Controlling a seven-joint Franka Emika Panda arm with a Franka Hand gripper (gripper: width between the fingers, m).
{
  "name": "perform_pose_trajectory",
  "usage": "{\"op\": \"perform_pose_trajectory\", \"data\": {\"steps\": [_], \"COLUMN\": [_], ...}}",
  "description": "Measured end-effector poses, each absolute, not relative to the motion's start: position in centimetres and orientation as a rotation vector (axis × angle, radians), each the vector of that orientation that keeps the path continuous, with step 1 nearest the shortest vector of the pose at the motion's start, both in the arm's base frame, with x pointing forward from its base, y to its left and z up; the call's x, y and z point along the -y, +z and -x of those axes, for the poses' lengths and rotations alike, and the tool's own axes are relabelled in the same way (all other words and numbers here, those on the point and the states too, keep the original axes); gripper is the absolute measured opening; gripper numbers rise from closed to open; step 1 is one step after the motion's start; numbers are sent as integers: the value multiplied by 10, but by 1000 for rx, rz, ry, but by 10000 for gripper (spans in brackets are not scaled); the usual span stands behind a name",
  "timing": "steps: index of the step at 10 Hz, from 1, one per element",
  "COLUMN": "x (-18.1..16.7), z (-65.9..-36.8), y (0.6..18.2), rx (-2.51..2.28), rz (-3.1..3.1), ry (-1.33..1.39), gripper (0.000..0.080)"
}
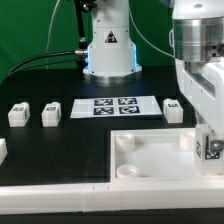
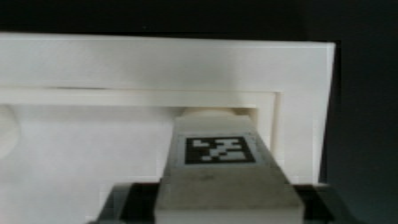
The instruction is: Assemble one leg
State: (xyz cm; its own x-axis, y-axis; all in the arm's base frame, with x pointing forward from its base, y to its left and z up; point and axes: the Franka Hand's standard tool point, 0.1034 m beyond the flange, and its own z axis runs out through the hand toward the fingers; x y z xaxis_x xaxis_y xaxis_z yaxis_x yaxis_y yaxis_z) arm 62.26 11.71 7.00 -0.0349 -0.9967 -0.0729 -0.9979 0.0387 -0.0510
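My gripper (image 1: 207, 138) is shut on a white leg (image 1: 213, 151), whose marker tag faces the camera, at the exterior view's right. It holds the leg upright over the near right corner of the large white panel (image 1: 150, 165). In the wrist view the leg (image 2: 221, 150) runs from between my dark fingers (image 2: 128, 203) down to the panel's corner (image 2: 107, 75); I cannot tell whether its tip touches. My gripper (image 2: 222, 208) clamps it from both sides. Three more legs lie on the black table: two at the left (image 1: 17, 114) (image 1: 51, 113) and one at the right (image 1: 173, 110).
The marker board (image 1: 115, 106) lies flat behind the panel, in front of the robot base (image 1: 108, 50). A low white wall (image 1: 55, 203) runs along the front edge. A white piece (image 1: 3, 150) shows at the left edge.
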Motion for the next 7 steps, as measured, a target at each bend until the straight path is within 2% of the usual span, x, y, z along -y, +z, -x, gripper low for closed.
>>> {"op": "perform_pose_trajectory", "data": {"steps": [3,7], "x": [-116,-112], "z": [-624,-625], "y": [71,71], "rx": [-2487,-2492], "rz": [1754,1748], "ry": [50,35], "gripper": [291,291]}}
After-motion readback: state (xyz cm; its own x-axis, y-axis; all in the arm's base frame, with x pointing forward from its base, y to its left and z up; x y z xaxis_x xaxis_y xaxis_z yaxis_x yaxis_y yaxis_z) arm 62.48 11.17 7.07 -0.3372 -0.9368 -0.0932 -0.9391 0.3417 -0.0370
